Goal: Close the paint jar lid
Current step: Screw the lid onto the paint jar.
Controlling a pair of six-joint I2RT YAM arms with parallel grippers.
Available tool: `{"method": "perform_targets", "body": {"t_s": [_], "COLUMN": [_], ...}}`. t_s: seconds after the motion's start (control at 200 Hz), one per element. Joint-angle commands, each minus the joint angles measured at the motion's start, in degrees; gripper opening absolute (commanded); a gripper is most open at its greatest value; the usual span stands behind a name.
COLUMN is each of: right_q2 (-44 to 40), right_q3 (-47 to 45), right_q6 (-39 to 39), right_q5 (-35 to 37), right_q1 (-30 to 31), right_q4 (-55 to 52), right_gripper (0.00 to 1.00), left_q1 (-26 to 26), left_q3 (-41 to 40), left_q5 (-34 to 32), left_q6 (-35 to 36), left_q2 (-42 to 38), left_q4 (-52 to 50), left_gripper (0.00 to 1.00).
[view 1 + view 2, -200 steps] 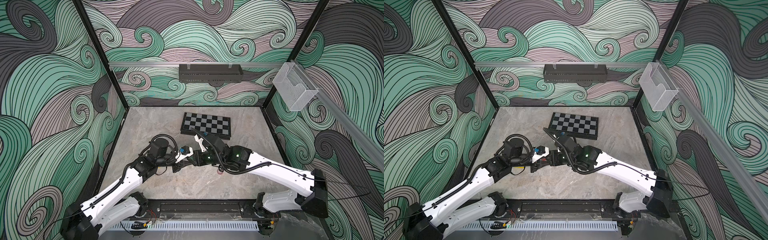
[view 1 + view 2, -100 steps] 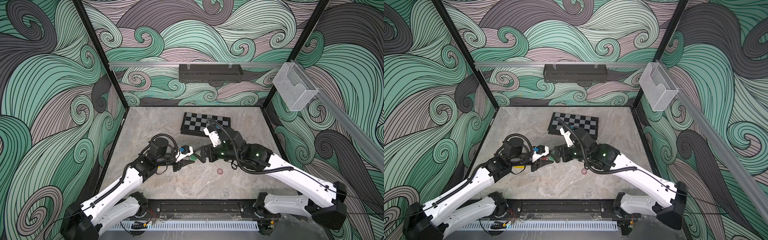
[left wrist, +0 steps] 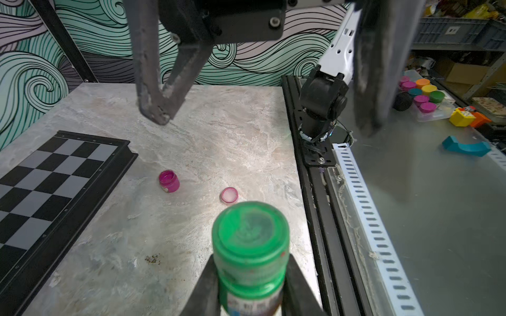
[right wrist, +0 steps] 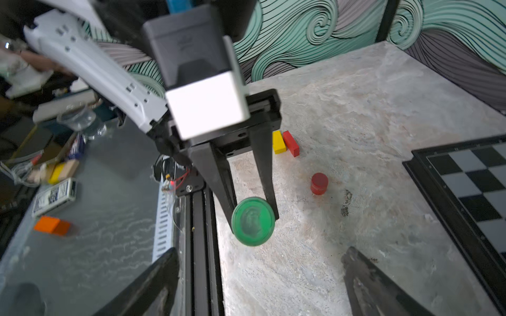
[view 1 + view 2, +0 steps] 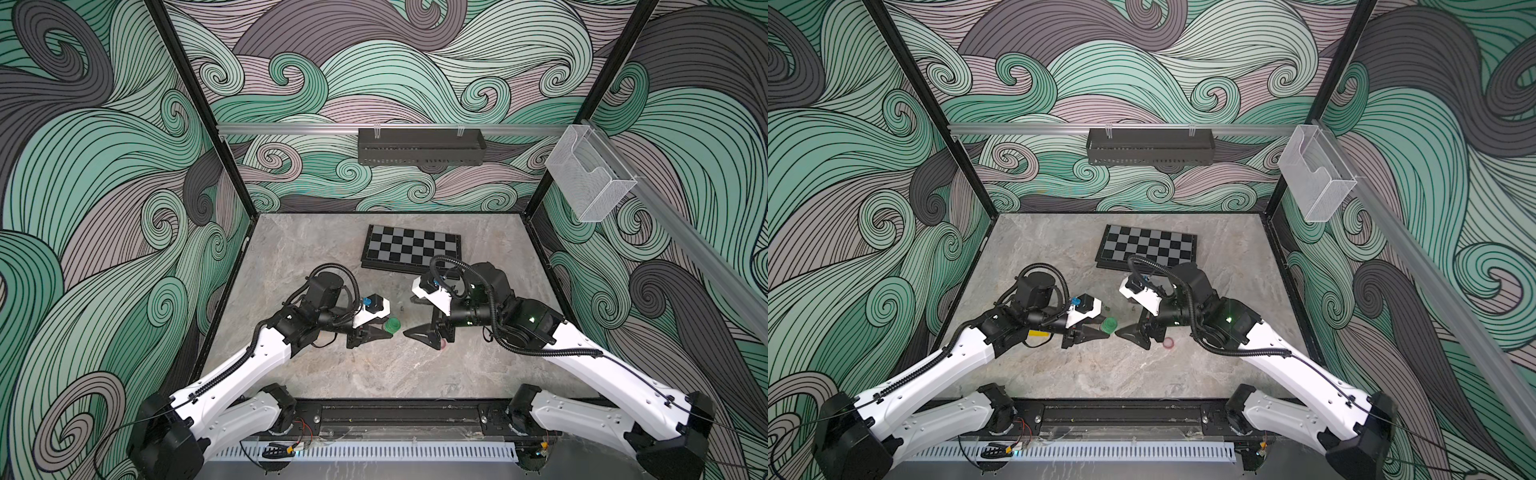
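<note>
Left tool (image 5: 385, 331) pinches the green jar (image 3: 250, 246); right tool (image 4: 260, 250) gapes wide, empty. An off-centre twist could wrench the jar loose.

Looking down in a top view, I place the chessboard (image 5: 411, 249) at twelve o'clock on the table (image 5: 332, 374). Near centre, my left gripper (image 5: 384, 331) holds the paint jar (image 5: 391, 325). The right gripper (image 5: 409, 318) faces it from three o'clock (apart, not touching), and a loose lid (image 5: 1168, 343) lies on the table at four.
</note>
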Motion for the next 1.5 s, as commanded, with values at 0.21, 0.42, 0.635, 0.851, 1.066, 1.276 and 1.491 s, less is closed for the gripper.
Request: {"method": "perform_targets", "body": {"t_s": [0.21, 0.42, 0.635, 0.851, 1.066, 1.276, 1.491], "right_q2": [3.58, 7.72, 10.04, 11.04, 12.58, 13.40, 14.23], "right_q3": [0.78, 2.88, 4.38, 4.84, 5.66, 6.38, 6.66], "right_q6": [-18.57, -20.05, -20.29, -20.77, -20.92, -19.66, -18.08], "right_q5": [-9.65, -8.84, -7.63, -6.63, -6.53, -6.70, -6.36], "right_q1": [0.39, 1.28, 2.07, 2.24, 2.25, 2.25, 2.25], "right_q4": [1.40, 0.81, 1.19, 0.58, -0.48, -0.89, -1.37], "right_gripper": [0.69, 0.63, 0.58, 0.56, 0.52, 0.40, 0.28], "left_q1": [0.00, 0.00, -0.06, -0.02, 0.00, -0.04, 0.00], "left_q3": [2.37, 2.37, 2.43, 2.36, 2.37, 2.37, 2.42], "left_q5": [2.74, 2.55, 2.37, 2.15, 2.08, 1.81, 1.34], "left_q6": [2.65, 2.74, 2.76, 2.83, 2.80, 2.83, 3.01], "left_q2": [0.28, 0.11, 0.03, -0.11, -0.31, -0.43, -0.69], "left_q4": [-1.59, -1.50, -1.50, -1.58, -1.58, -1.67, -1.45], "left_gripper": [0.08, 0.08, 0.08, 0.09, 0.09, 0.09, 0.10]}}
